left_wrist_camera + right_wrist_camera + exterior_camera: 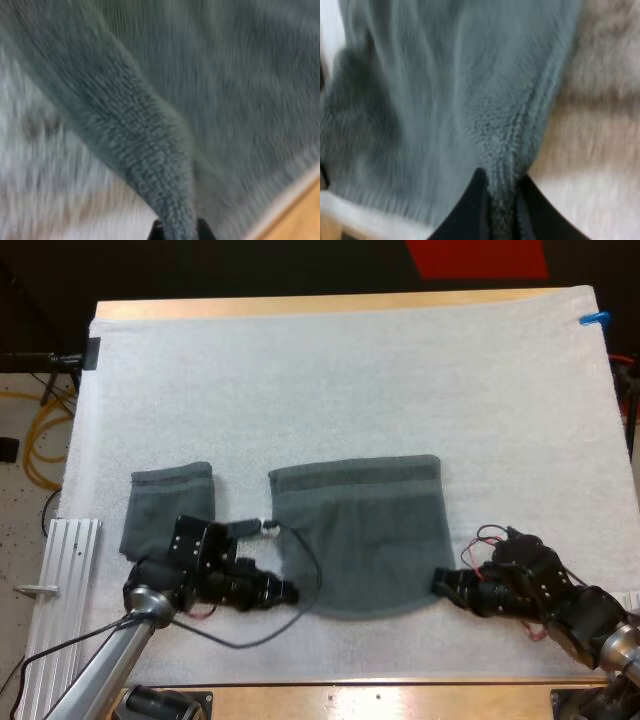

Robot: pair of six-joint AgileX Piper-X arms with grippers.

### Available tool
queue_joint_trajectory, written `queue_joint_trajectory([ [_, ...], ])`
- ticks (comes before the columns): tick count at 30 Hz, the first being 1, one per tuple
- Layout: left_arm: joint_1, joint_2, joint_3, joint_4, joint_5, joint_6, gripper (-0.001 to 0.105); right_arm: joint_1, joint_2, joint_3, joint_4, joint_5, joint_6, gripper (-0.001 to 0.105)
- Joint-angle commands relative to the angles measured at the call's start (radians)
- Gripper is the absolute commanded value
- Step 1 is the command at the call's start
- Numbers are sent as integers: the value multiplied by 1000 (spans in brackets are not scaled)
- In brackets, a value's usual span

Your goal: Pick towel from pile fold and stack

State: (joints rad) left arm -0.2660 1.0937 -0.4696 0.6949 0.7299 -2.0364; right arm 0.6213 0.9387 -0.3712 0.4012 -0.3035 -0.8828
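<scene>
Towel (360, 535) lay mid-way across the white mat (350, 370). L gripper (288, 592) & R gripper (441, 582) were each clamped on a near corner. Risk imo: thin pinches might slip on an uneven lift, skewing the fold. L arm could also drag the folded towel (168, 508) just beside it.

the left arm (105, 650) comes in from the near left corner, its wrist (200, 560) bent so the left jaws point right, low over the surface, at the near left edge of the towel (360, 530). the left wrist view shows them pinched on a ridge of its cloth. the right arm (590, 615) reaches in from the right edge. the right jaws point left at the towel's near right edge, their black fingers (467, 212) clamped on a fold.
</scene>
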Motion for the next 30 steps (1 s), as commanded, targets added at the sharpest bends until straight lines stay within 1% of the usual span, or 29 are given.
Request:
queue_joint_trajectory([
  [1,-1,9,1,-57,2,-36,0,-1,-2,1,-25,35,16,0],
  [2,-1,30,1,-122,2,-75,0,-1,6,1,-59,49,44,0],
  [6,-1,124,1,-309,2,-177,0,-1,66,1,-183,68,82,0],
  [7,-1,139,1,-325,2,-185,0,-1,75,1,-194,67,90,0],
  [9,-1,195,1,-407,2,-218,0,-1,133,1,-259,67,116,0],
  [12,-1,245,1,-502,0,-239,0,-1,200,1,-341,73,135,0],
  [15,-1,284,1,-581,-18,-269,0,-4,257,1,-416,101,155,0],
  [19,-1,303,-1,-635,-61,-271,0,-38,296,1,-469,123,166,0],
  [21,-1,303,-1,-656,-104,-271,0,-81,312,1,-480,122,172,0],
  [25,-1,305,-1,-703,-136,-271,0,-156,330,1,-480,114,178,0],
  [28,-1,305,-1,-716,-172,-271,0,-209,350,1,-489,78,177,0],
  [30,5,305,-1,-716,-206,-271,0,-233,368,1,-526,34,175,0],
])
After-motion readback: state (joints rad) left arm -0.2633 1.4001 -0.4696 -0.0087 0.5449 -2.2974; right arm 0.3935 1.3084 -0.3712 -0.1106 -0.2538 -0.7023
